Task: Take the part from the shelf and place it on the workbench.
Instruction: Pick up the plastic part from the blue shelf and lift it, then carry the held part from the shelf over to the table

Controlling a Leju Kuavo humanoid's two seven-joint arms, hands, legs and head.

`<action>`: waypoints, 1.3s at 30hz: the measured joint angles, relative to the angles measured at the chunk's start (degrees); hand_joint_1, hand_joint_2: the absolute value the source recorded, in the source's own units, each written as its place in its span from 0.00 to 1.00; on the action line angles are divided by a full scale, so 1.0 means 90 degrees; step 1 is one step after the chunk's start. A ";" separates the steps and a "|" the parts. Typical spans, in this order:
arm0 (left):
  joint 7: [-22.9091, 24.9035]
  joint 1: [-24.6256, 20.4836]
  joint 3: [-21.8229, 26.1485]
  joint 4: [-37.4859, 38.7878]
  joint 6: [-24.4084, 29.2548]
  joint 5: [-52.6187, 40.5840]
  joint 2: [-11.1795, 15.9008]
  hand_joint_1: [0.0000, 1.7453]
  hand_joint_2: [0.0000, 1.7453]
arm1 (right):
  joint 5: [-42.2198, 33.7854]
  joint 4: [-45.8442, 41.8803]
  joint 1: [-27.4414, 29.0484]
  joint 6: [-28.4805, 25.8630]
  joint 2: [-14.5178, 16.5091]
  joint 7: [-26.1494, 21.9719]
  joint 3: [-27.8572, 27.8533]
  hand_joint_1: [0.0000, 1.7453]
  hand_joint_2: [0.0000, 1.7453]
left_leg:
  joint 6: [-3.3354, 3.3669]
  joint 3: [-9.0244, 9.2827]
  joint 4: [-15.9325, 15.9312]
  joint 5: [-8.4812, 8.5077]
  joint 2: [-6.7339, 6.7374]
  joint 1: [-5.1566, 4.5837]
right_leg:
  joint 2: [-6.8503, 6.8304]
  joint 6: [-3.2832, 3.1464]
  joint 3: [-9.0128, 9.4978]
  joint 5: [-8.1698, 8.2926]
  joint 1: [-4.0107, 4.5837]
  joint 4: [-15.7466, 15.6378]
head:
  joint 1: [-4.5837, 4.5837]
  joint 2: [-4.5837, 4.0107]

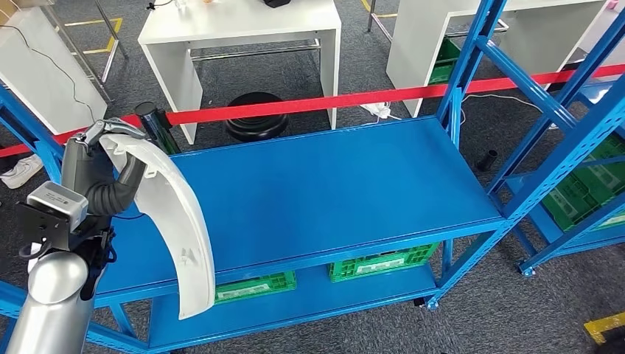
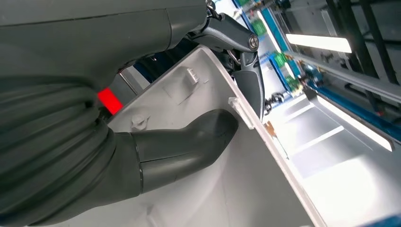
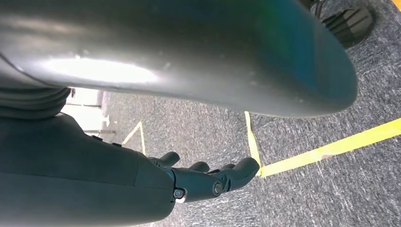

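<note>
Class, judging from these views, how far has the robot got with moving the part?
Done: the left hand grips the white curved part, lifted clear of the blue shelf. The right hand hangs empty over carpet. Left: carrying the part to the workbench and setting it down.

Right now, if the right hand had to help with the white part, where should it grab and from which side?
Probably the lower end of the white part, coming in from the robot's right. The part is a long curved shell; the left hand grips its upper end, thumb on the inner face, so the bottom hangs free by the shelf's front edge. The right hand hangs over the floor, holding nothing.
</note>
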 joint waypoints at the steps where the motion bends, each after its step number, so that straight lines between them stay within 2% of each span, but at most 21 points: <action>1: -0.0015 0.0037 0.0000 -0.0046 -0.0098 0.0022 0.0008 1.00 1.00 | 0.0004 0.0000 -0.0001 0.0004 0.0000 0.0000 0.0000 0.00 0.00 | 0.0000 0.0001 0.0000 0.0000 0.0000 0.0000 | 0.0000 0.0000 0.0001 0.0000 0.0000 0.0000 | 0.0000 0.0000; 5: -0.0056 0.0181 0.0000 -0.0181 -0.0376 0.0041 0.0016 1.00 1.00 | 0.0025 0.0000 -0.0002 0.0007 0.0000 0.0000 -0.0001 0.00 0.00 | 0.0001 0.0001 0.0000 0.0001 -0.0001 0.0000 | -0.0002 0.0000 0.0003 0.0000 -0.0001 0.0000 | 0.0001 0.0000; 12: 0.0013 0.0253 0.0001 -0.0252 -0.0516 0.0099 0.0016 1.00 1.00 | 0.0033 0.0000 -0.0003 0.0007 0.0000 0.0000 -0.0021 0.00 0.00 | 0.0028 -0.0007 0.0019 -0.0018 -0.0003 -0.0033 | -0.0009 0.0026 0.0009 0.0002 -0.0019 -0.0005 | 0.0000 0.0000; 16: 0.0022 0.0315 0.0005 -0.0289 -0.0553 0.0116 0.0017 1.00 1.00 | 0.0033 0.0000 -0.0002 0.0007 0.0000 0.0000 -0.0041 0.00 0.00 | 0.0078 -0.0014 0.0048 -0.0051 -0.0003 -0.0055 | -0.0009 0.0065 0.0018 -0.0014 -0.0036 -0.0007 | 0.0000 0.0000; 19: 0.0022 0.0337 0.0012 -0.0320 -0.0555 0.0117 0.0019 1.00 1.00 | 0.0033 0.0000 -0.0002 0.0007 -0.0001 0.0000 -0.0044 0.00 0.00 | 0.0141 0.0002 0.0008 -0.0017 0.0003 -0.0045 | -0.0009 0.0127 0.0035 -0.0009 -0.0051 -0.0019 | -0.0002 0.0000; 20: 0.0022 0.0338 0.0013 -0.0332 -0.0555 0.0117 0.0019 1.00 1.00 | 0.0034 0.0000 -0.0003 0.0007 -0.0002 0.0000 -0.0044 0.00 0.00 | 0.0169 0.0017 -0.0041 0.0022 0.0012 -0.0025 | -0.0011 0.0150 0.0025 -0.0053 -0.0045 0.0019 | 0.0002 0.0000; 21: 0.0023 0.0338 0.0015 -0.0343 -0.0555 0.0117 0.0018 1.00 1.00 | 0.0035 0.0000 -0.0004 0.0007 -0.0002 0.0000 -0.0044 0.00 0.00 | 0.0199 0.0027 -0.0092 0.0066 0.0024 0.0001 | -0.0014 0.0172 -0.0031 -0.0176 -0.0039 0.0160 | 0.0011 0.0000; 22: 0.0024 0.0340 0.0016 -0.0351 -0.0555 0.0117 0.0019 1.00 1.00 | 0.0036 0.0000 -0.0005 0.0007 -0.0002 0.0000 -0.0045 0.00 0.00 | 0.0221 0.0026 -0.0133 0.0096 0.0036 0.0023 | -0.0017 0.0188 -0.0133 -0.0366 -0.0037 0.0406 | 0.0021 0.0001; 24: 0.0029 0.0366 0.0017 -0.0359 -0.0556 0.0117 0.0021 1.00 1.00 | 0.0042 0.0000 -0.0004 0.0008 -0.0008 0.0000 -0.0046 0.00 0.00 | 0.0236 -0.0029 -0.0125 0.0119 0.0053 0.0028 | -0.0023 0.0230 -0.0473 -0.0829 -0.0053 0.1201 | 0.0037 0.0001; 25: 0.0032 0.0389 0.0017 -0.0358 -0.0556 0.0117 0.0022 1.00 1.00 | 0.0046 0.0000 -0.0002 0.0010 -0.0012 0.0000 -0.0046 0.00 0.00 | 0.0230 -0.0069 -0.0102 0.0124 0.0059 0.0033 | -0.0024 0.0249 -0.0601 -0.0953 -0.0066 0.1519 | 0.0037 0.0001; 26: 0.0037 0.0412 0.0017 -0.0358 -0.0556 0.0116 0.0021 1.00 1.00 | 0.0050 0.0000 -0.0001 0.0013 -0.0015 0.0000 -0.0046 0.00 0.00 | 0.0217 -0.0116 -0.0068 0.0132 0.0063 0.0044 | -0.0026 0.0268 -0.0646 -0.0966 -0.0078 0.1662 | 0.0038 0.0001; 27: 0.0044 0.0427 0.0017 -0.0359 -0.0556 0.0112 0.0021 1.00 1.00 | 0.0052 0.0000 -0.0001 0.0017 -0.0015 0.0000 -0.0045 0.00 0.00 | 0.0199 -0.0166 -0.0028 0.0141 0.0064 0.0060 | -0.0028 0.0285 -0.0561 -0.0850 -0.0091 0.1537 | 0.0038 0.0001; 29: 0.0060 0.0440 0.0018 -0.0371 -0.0556 0.0098 0.0021 1.00 1.00 | 0.0057 0.0000 -0.0011 0.0021 -0.0018 0.0000 -0.0046 0.00 0.00 | 0.0140 -0.0276 0.0075 0.0159 0.0061 0.0096 | -0.0032 0.0323 -0.0129 -0.0523 -0.0126 0.0768 | 0.0039 0.0000; 31: 0.0069 0.0445 0.0022 -0.0398 -0.0558 0.0084 0.0022 1.00 1.00 | 0.0062 0.0000 -0.0026 0.0023 -0.0016 -0.0001 -0.0046 0.00 0.00 | 0.0052 -0.0350 0.0161 0.0182 0.0043 0.0099 | -0.0005 0.0290 0.0157 -0.0325 -0.0123 0.0241 | 0.0043 0.0000; 35: 0.0073 0.0457 0.0043 -0.0413 -0.0556 0.0074 0.0038 1.00 1.00 | 0.0069 0.0000 -0.0041 0.0024 -0.0010 0.0000 -0.0045 0.00 0.00 | -0.0134 -0.0406 0.0188 0.0246 0.0012 0.0092 | 0.0010 0.0056 0.0065 -0.0230 -0.0117 0.0209 | 0.0041 0.0000; 36: 0.0075 0.0463 0.0046 -0.0412 -0.0556 0.0072 0.0048 1.00 1.00 | 0.0070 0.0000 -0.0042 0.0024 -0.0009 0.0000 -0.0045 0.00 0.00 | -0.0174 -0.0459 0.0284 0.0121 0.0017 0.0102 | -0.0004 0.0002 0.0019 -0.0176 -0.0119 0.0201 | 0.0039 0.0000; 37: 0.0077 0.0467 0.0052 -0.0411 -0.0555 0.0070 0.0057 1.00 1.00 | 0.0070 0.0000 -0.0041 0.0024 -0.0008 0.0000 -0.0045 0.00 0.00 | -0.0208 -0.0547 0.0502 -0.0107 0.0026 0.0113 | -0.0019 -0.0044 -0.0040 -0.0114 -0.0125 0.0193 | 0.0033 0.0001; 39: 0.0097 0.0477 0.0062 -0.0411 -0.0555 0.0058 0.0064 1.00 1.00 | 0.0072 0.0000 -0.0040 0.0024 -0.0007 0.0000 -0.0046 0.00 0.00 | -0.0259 -0.0788 0.1282 -0.0736 0.0047 0.0123 | -0.0033 -0.0084 -0.0189 0.0006 -0.0119 0.0197 | 0.0024 0.0001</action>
